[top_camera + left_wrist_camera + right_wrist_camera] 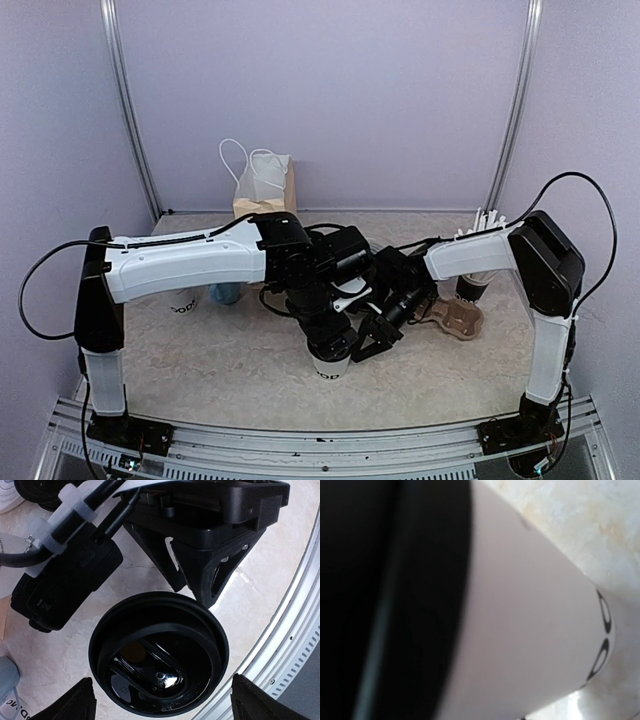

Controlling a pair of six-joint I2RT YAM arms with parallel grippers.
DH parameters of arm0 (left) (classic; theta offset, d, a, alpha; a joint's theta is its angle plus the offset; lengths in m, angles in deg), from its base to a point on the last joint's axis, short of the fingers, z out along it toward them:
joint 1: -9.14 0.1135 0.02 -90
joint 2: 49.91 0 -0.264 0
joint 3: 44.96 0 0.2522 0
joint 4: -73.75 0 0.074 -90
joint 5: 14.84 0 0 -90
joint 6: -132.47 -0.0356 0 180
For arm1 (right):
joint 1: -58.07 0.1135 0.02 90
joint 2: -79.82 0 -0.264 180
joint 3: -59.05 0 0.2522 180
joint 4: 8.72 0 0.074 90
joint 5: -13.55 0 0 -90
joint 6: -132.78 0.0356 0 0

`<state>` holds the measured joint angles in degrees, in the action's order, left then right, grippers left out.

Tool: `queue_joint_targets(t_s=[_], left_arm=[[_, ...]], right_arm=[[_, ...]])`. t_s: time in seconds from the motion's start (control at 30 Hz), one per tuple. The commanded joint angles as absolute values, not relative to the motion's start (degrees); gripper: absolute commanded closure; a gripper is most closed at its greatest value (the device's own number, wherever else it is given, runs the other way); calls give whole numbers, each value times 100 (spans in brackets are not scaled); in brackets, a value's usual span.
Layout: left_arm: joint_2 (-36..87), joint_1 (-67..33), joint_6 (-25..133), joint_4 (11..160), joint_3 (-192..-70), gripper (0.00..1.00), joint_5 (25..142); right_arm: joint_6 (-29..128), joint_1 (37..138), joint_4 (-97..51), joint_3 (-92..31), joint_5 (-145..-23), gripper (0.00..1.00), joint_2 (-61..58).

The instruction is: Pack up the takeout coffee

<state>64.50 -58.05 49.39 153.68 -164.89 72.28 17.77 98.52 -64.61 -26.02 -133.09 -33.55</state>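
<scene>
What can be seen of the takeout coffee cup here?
The takeout coffee cup stands upright on the marbled table, near its front edge: white tapered paper wall, black lettering near the base, glossy round black plastic lid pressed on. The left claw straddles the lid, fingers apart, clear of it. The right claw sits close beside; contact cannot be told.

Partial "OO" on coffee cup [530,630]

Takeout coffee cup [530,630]: smooth, matt white paper. Lid [160,655]: glossy black plastic, reflective. Tabletop [260,580]: smooth, mottled beige, apparently stone-effect. Rail [295,655], lower right of frame: ribbed bright metal.
</scene>
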Motion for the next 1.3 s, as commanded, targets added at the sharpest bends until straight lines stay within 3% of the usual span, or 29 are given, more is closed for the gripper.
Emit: queue_joint_targets(t_s=[0.0, 0.2, 0.47, 0.6, 0.77, 1.07, 1.27], left_arm=[[6440, -5807, 4899, 15254, -16620, 9, 7061], [6013, -5901, 4947, 14964, -16528, 3, 6535], [4660, -5501, 5580, 13031, -14646, 1, 6255], [4222, -4903, 6365, 12037, -13729, 14, 7404], [3914, -4739, 7151, 10854, -12826, 22, 8397], [3908, -4710, 7826, 10224, -12153, 33, 9051], [4029, -4698, 7787, 10386, -12081, 36, 9032]], right_arm=[[1729, 9918, -6491, -2491, -13215, 66, -3162], [1721, 9876, -6480, -2328, -12979, 61, -2932], [1777, 9511, -6711, -2544, -12670, 50, -2315], [2195, 9282, -6520, -2658, -12861, 47, -2090], [2431, 9270, -6569, -2781, -13336, 41, -2142], [2430, 9326, -6780, -2869, -13896, 40, -2566], [2396, 9448, -6853, -2966, -13950, 40, -2781]])
